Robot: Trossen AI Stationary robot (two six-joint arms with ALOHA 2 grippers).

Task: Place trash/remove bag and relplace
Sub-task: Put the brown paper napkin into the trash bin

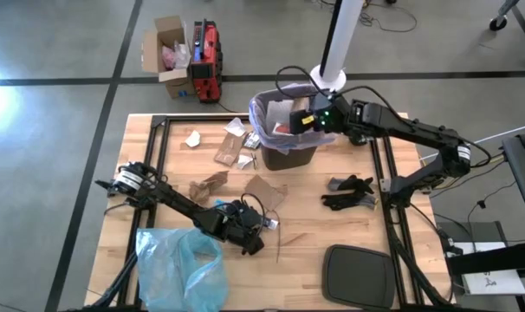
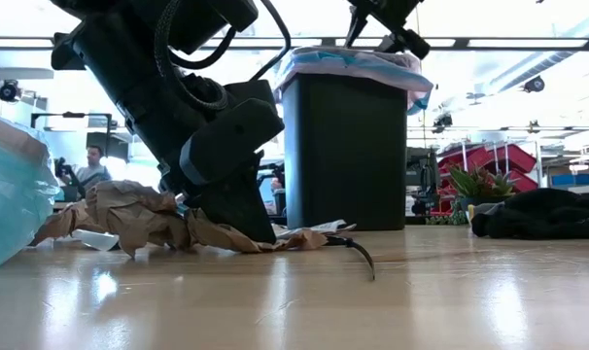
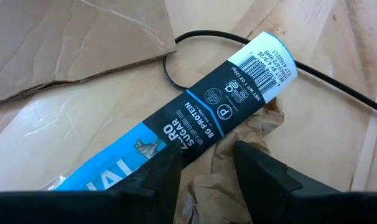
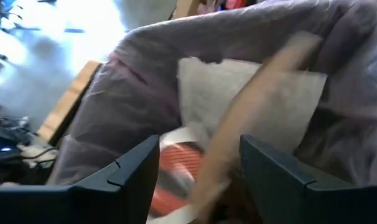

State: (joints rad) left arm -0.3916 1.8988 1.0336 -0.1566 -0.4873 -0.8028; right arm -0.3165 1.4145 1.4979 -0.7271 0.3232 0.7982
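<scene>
High view: we see the left gripper (image 1: 245, 232) low on the table (image 1: 306, 234), down among brown cardboard scraps (image 1: 264, 192) that lie just beyond it; a light-blue plastic bag (image 1: 183, 267) sits right beside it on the near side. The right gripper (image 1: 307, 120) hangs over the mouth of the black bin (image 1: 290, 154), whose rim is wrapped by the pale lavender bag (image 1: 262, 117). More trash, white paper bits (image 1: 193, 138) and a wrapper (image 1: 252, 139), lies between the bin and the left gripper. Black gloves (image 1: 349, 192) lie below the right arm, well apart from either gripper.

Low view: we see the left gripper (image 2: 241, 219) touching the table, crumpled brown paper (image 2: 129, 216) pressed against it. The bin (image 2: 345, 156) stands behind it. A person (image 2: 92, 167) sits far behind.

Left wrist view: we see the fingers (image 3: 263, 171) narrowly parted, a black and blue bar wrapper (image 3: 201, 118) lying just ahead of the tips, over crumpled paper (image 3: 238, 143) next to cardboard (image 3: 70, 43). A thin black cable (image 3: 325, 74) runs past.

Right wrist view: we see the fingers (image 4: 123, 168) spread wide, holding nothing, with the lavender bag (image 4: 145, 87) directly in front, white paper (image 4: 238, 93) and something red (image 4: 176, 174) inside it.
</scene>
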